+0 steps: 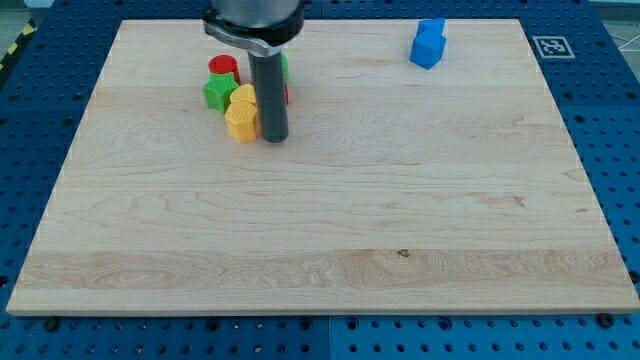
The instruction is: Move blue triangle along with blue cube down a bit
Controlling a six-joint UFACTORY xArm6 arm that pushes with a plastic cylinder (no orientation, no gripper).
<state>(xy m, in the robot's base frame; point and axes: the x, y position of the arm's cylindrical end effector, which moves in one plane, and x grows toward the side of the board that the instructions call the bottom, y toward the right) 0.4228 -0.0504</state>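
Two blue blocks (pixel 428 43) touching, board's top right

I work in a robotics lab, on a test bench. A pale wooden board (pixel 330 200) lies on a blue metal table (pixel 610 120) pierced with rows of mounting holes. Just beyond the board's top right corner sits a black-and-white fiducial marker (pixel 550 46); beyond its top left corner runs yellow-black hazard tape (pixel 14 50)
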